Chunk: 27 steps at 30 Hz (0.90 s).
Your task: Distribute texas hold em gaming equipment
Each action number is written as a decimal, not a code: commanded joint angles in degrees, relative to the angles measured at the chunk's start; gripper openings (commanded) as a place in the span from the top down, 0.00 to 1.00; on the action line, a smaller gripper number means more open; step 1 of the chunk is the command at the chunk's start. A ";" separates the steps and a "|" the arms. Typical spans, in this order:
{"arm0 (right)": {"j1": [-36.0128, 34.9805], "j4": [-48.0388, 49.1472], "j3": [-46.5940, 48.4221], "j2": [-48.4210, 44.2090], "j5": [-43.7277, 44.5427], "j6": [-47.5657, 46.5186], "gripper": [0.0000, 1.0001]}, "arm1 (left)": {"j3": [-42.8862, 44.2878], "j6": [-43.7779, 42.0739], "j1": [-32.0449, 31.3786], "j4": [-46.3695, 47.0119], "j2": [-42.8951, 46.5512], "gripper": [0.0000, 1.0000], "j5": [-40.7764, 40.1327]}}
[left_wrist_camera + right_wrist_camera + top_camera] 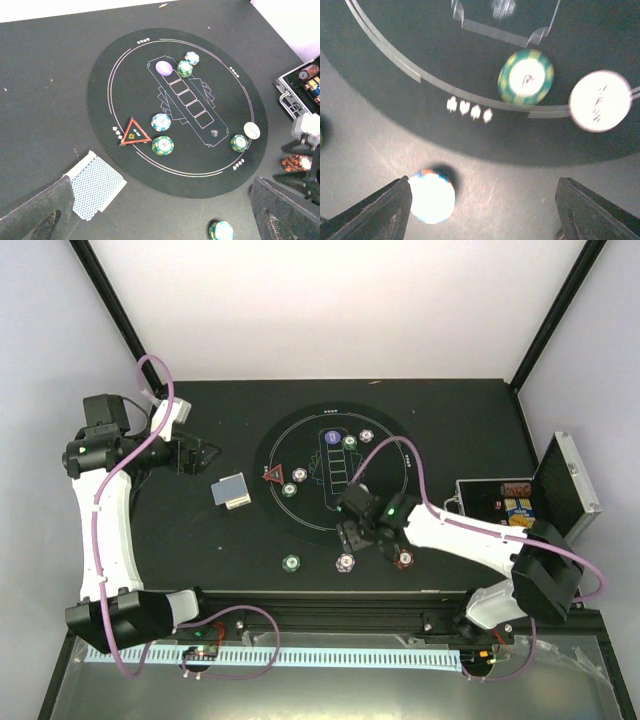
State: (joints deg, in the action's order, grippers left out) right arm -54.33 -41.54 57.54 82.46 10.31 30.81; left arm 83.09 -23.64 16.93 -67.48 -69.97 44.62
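**Right fingers (385, 212) spread wide beside a loose chip (432, 196)**

Nothing is gripped; the chip (blurred, pale-faced) lies on the tabletop (510, 200) just beside one finger. Beyond it, a green chip (525, 77) and a white disc (600, 101) are seen near the rim of the round mat (570, 40). The left fingers (45, 215) are likewise held wide and empty; blue-backed cards (95, 185) lie beneath, off the mat.

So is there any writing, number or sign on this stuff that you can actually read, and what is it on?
No word or number can be read clearly.
Four white card-suit signs in a row: near the edge of the round black mat.
On the red triangle: tiny print, too small to read.
On the white disc: dark marks, blurred.
On the green striped chip: centre mark, blurred.
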 commanded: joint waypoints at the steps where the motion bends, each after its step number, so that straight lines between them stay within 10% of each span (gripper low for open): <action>1: -5.89 3.53 -4.44 -1.27 -0.96 8.53 0.18 | 0.06 -0.63 0.47 -0.53 1.50 0.01 0.84; 27: -11.95 8.59 -6.28 13.13 -0.91 8.43 0.22 | 0.80 0.43 0.48 -0.38 1.51 0.01 1.51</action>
State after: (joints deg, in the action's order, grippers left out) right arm -66.41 -35.09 51.70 94.15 8.49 39.33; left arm 83.07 -23.64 16.93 -67.53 -69.32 44.66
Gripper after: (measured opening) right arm 0.793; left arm 0.989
